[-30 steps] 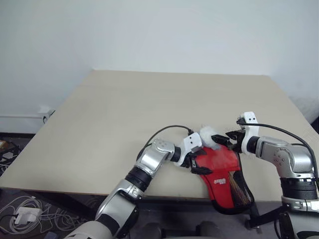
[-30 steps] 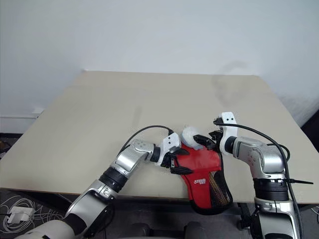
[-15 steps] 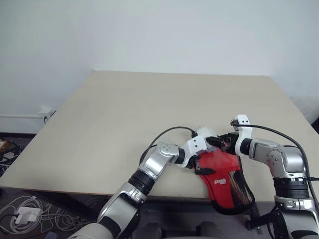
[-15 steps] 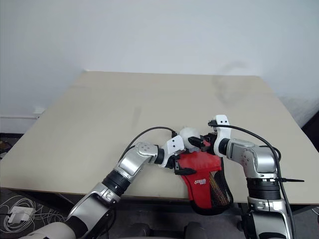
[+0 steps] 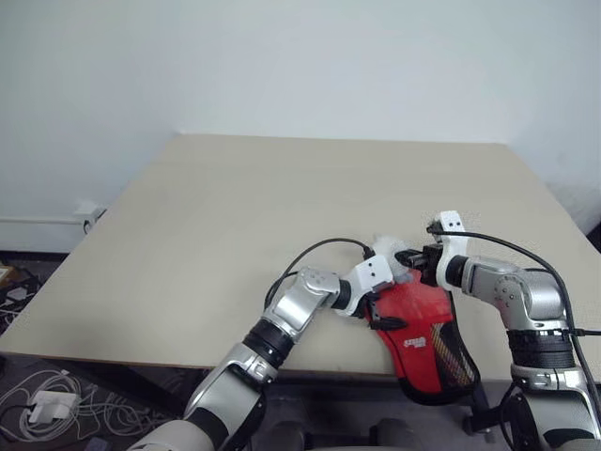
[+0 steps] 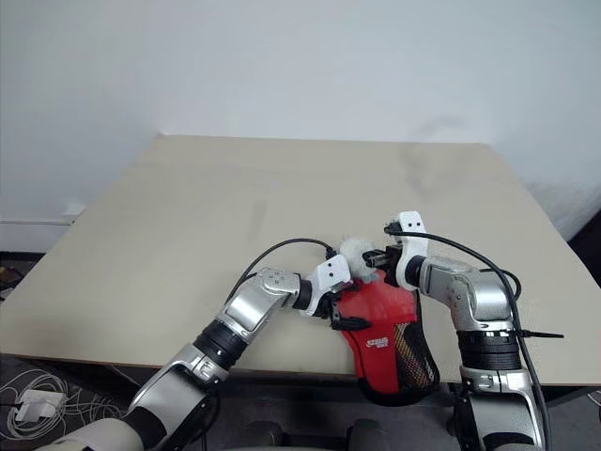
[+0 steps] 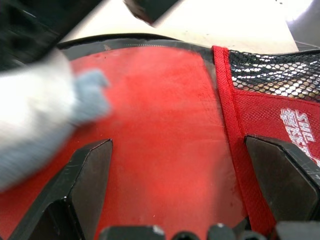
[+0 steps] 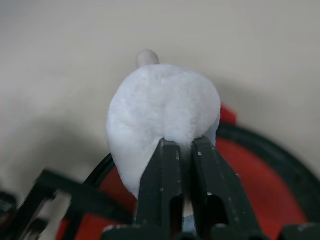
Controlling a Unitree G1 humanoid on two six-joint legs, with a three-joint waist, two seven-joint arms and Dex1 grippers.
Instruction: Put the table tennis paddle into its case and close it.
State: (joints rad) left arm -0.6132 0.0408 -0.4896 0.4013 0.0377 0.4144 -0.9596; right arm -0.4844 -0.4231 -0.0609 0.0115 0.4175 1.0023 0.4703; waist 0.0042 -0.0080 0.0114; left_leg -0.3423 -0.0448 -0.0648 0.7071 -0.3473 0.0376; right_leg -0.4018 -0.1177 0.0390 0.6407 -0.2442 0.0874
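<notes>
Right gripper (image 8: 181,145) pinches the white pompom (image 8: 165,112) at the case's (image 5: 418,324) round end; left gripper (image 7: 192,175) gapes over the case at the table (image 5: 235,216) edge. Soft, floppy, light — pull gently.

A plain white painted wall (image 5: 310,56) fills the upper half of the head views, meeting the far edge of a large beige matte-topped rectangular table (image 5: 235,225) that spreads across the middle. At about 8 o'clock, below the table's near left corner, a dark floor (image 5: 23,371) holds a tangle of white cables with a white power adapter (image 5: 42,406). At 9 o'clock, a white wall socket (image 5: 86,212) sits low on the wall. The light is soft and even.
</notes>
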